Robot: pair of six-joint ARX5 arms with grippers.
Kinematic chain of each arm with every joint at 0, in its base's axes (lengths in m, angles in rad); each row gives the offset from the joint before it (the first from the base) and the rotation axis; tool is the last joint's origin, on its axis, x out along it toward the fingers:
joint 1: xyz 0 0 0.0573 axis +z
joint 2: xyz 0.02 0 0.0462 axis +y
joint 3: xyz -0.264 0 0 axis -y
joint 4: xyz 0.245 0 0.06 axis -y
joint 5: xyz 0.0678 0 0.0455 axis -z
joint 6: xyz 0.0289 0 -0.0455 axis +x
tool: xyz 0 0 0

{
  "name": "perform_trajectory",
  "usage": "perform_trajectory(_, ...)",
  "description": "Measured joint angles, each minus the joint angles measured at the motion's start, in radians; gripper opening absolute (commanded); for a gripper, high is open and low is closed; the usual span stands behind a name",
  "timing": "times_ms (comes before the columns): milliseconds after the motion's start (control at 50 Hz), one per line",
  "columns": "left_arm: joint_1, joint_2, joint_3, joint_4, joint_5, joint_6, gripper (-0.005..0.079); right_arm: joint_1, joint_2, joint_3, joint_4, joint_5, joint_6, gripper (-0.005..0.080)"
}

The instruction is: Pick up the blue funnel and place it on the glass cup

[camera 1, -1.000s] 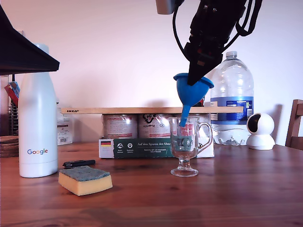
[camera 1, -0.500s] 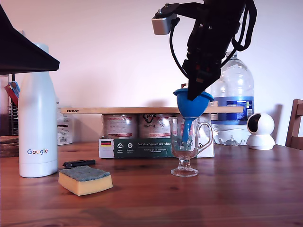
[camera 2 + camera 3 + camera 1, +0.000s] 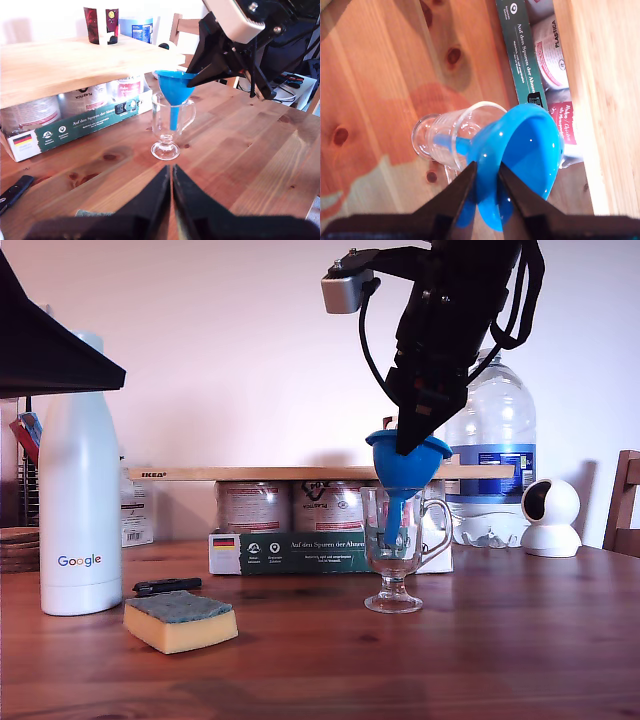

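My second gripper (image 3: 486,172) pinches the funnel (image 3: 404,464) by its rim, spout down inside the cup (image 3: 394,550) on the table (image 3: 500,650); my first gripper (image 3: 171,187) hangs apart, jaws pressed together on nothing

The white bottle (image 3: 79,480) reads "Google". The wooden board (image 3: 300,473) carries "IKEA" (small, at its end). The green carton (image 3: 300,552) says "Auf den Spuren der Ahnen"; a tin (image 3: 551,55) reads "PLASTICA".

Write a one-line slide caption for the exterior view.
My second gripper holds the blue funnel by its rim, spout already inside the glass cup on the wooden table.
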Motion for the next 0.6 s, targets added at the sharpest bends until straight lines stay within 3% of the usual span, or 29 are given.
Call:
perform_trajectory(240,0.0,0.0,0.0,0.0,0.0,0.0,-0.0024,0.0,0.0,0.0,0.031,0.0,0.0,0.0252)
perform_trajectory(600,0.0,0.0,0.0,0.0,0.0,0.0,-0.0024,0.01,0.0,0.0,0.021,0.002,0.008,0.0264)
